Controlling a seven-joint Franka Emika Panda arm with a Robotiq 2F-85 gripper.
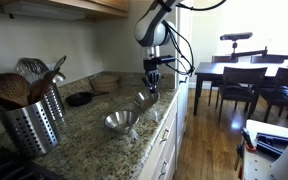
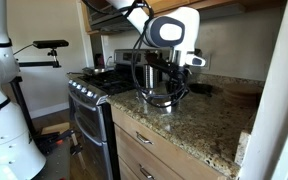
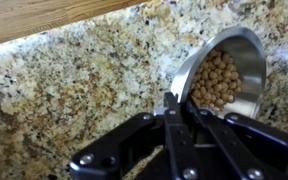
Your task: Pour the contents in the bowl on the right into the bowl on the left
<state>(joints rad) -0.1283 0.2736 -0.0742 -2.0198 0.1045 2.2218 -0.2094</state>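
The pellet bowl (image 3: 222,70) is pinched at its rim by your gripper's (image 3: 174,100) narrow fingers; it may swivel and spill onto the countertop (image 3: 74,90) short of the empty bowl (image 1: 121,121).

I see the arm (image 2: 170,30) hanging over a metal bowl (image 2: 156,98) on the granite counter (image 2: 199,125). A stove (image 2: 89,95) stands beside the counter.

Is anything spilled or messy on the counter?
Nothing looks spilled. The brown pellets all sit inside the metal bowl, which the claw pinches by its rim. The granite counter around it shows no loose pieces, though its speckles could hide one.
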